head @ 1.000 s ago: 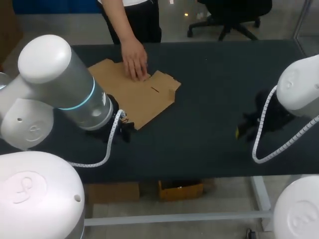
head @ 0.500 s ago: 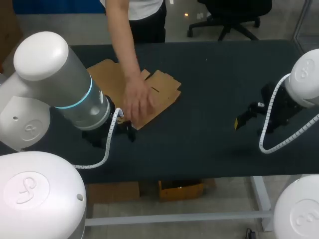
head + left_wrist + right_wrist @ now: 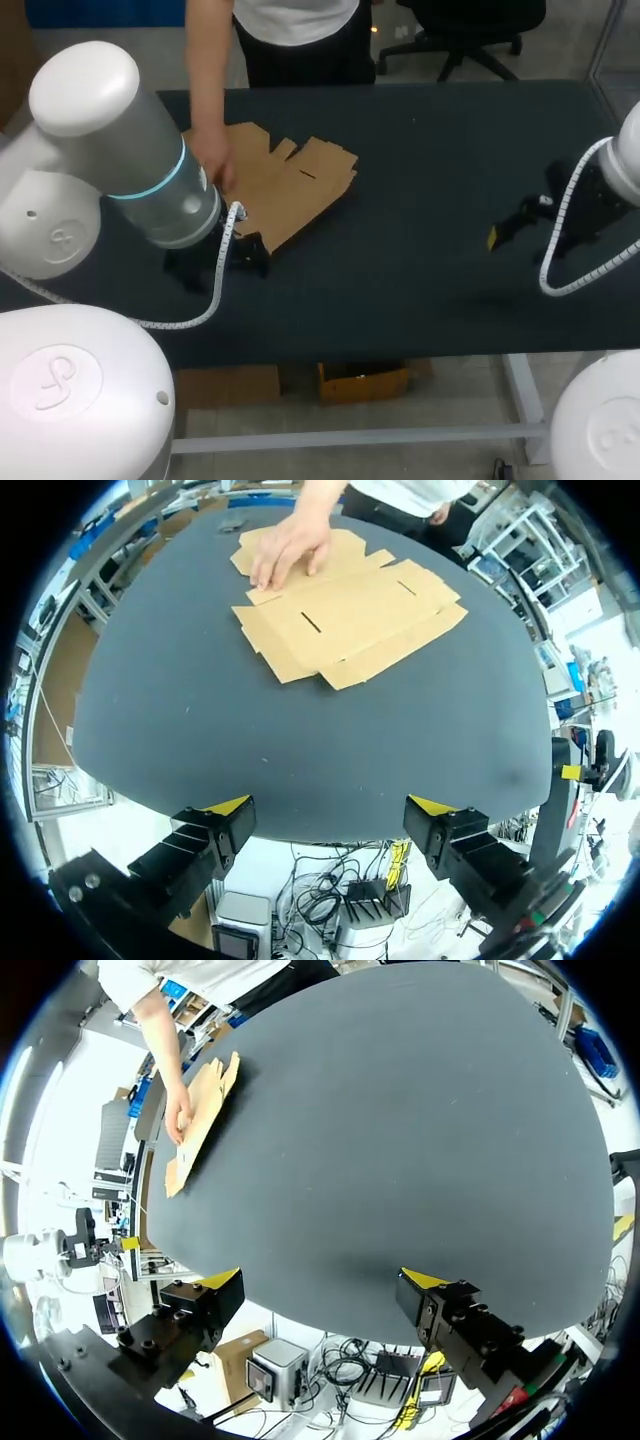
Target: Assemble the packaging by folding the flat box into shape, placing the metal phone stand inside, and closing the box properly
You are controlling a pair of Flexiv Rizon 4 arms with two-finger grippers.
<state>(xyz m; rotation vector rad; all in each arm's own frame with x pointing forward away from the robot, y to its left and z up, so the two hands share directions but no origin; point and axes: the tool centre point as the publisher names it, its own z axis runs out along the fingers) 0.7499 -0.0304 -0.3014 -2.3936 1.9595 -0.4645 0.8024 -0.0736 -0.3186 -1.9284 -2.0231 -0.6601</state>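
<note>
My left gripper [image 3: 330, 805] stands wide open with nothing between its fingers, hanging over the near left part of the counter [image 3: 420, 150]. It looks out across the counter toward the far edge. The flat box [image 3: 350, 620] lies straight ahead of it, unfolded and flat on the counter's left half. Its nearest corner points back toward the gripper but is clear of the fingers. The card's long axis runs crosswise to the gripper's line of sight and slants a little. One end lies toward the far left corner of the counter, the other toward the middle.

A person's hand [image 3: 290, 550] reaches in over the far edge and rests on the far left part of the card, so that end is taken for now. The end toward the middle and the near corner are bare.

My right gripper [image 3: 323, 1280] is open just as wide and also holds nothing. It sits over the right half of the counter, well apart from the box, with bare counter between them.

By my judgement the left arm is much nearer and should take the first fold, coming at the near corner. The metal phone stand is likely the small grey thing at the far left of the counter, beyond the card.
</note>
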